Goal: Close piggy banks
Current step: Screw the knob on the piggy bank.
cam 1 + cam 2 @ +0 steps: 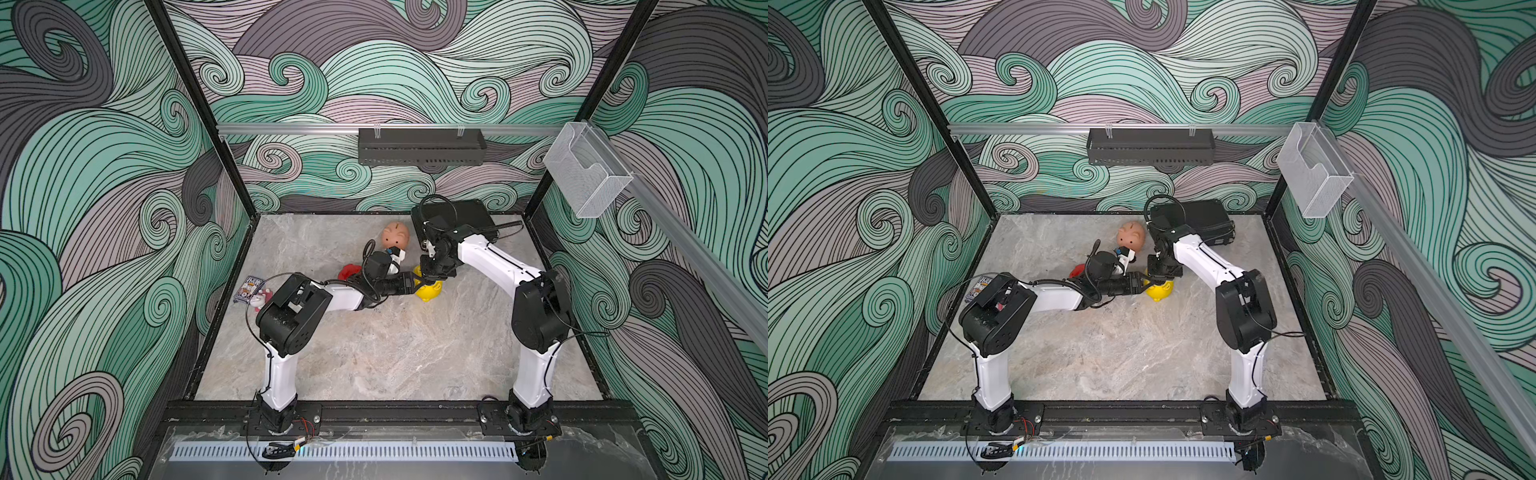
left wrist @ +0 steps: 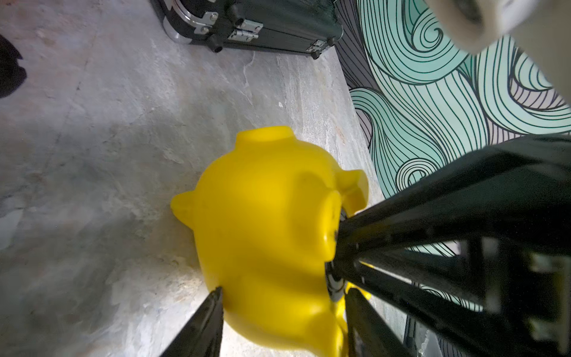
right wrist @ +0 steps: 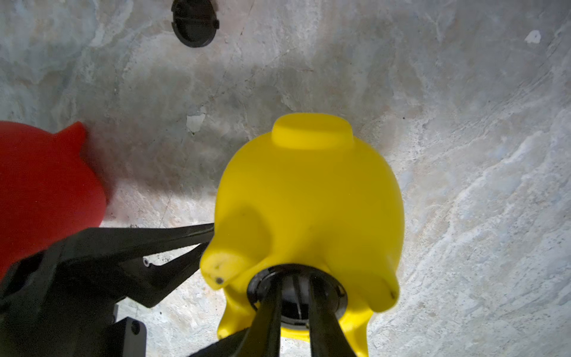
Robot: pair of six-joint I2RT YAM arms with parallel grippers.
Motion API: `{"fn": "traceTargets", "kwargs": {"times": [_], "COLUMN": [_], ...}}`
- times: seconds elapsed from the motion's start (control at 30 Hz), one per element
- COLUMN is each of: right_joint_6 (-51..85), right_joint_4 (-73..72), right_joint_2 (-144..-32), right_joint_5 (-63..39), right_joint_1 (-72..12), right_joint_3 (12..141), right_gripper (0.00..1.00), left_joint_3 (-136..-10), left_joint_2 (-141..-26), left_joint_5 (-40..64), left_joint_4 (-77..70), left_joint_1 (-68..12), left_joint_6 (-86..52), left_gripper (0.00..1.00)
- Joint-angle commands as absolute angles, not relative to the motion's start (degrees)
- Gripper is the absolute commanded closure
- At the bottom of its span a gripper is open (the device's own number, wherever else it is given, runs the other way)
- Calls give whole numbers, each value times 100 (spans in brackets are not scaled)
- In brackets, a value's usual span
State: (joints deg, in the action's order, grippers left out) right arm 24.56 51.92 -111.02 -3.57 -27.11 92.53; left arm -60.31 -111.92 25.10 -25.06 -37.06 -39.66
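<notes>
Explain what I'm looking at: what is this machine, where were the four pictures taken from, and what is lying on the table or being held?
Two white-and-black robot arms stand at the near edge of a stone-patterned table. Each arm ends in a two-fingered gripper. Two pictures look down from overhead, and the other two come from cameras on the arms' wrists.

On the table are a peach-pink piggy bank, a red piggy bank, a yellow piggy bank, a loose black plug and a black case at the back.

The left gripper clamps the yellow piggy bank by its sides, with the belly hole turned toward the right gripper. That gripper's tips are at the seated plug in the hole. Whether they pinch it, I cannot tell.
</notes>
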Motion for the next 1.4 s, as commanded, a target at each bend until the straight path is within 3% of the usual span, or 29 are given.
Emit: {"fn": "traceTargets", "kwargs": {"times": [0.0, 0.67, 1.37], "right_joint_6": [2467, 2452, 2130], "right_joint_4": [5082, 5085, 4376], "right_joint_2": [-10925, -10701, -9760], "right_joint_5": [-12, -109, -132], "right_joint_1": [-2654, -2672, -2707], "right_joint_3": [9268, 9207, 8478], "right_gripper": [76, 78, 72], "left_joint_3": [-6047, -6056, -6238], "left_joint_2": [-11335, -11265, -11037], "left_joint_5": [2444, 2426, 2391], "left_joint_4": [-1969, -1929, -1672], "left_joint_1": [-3779, -3774, -3762], "left_joint_6": [-3823, -3823, -3693], "left_gripper": [41, 41, 40]}}
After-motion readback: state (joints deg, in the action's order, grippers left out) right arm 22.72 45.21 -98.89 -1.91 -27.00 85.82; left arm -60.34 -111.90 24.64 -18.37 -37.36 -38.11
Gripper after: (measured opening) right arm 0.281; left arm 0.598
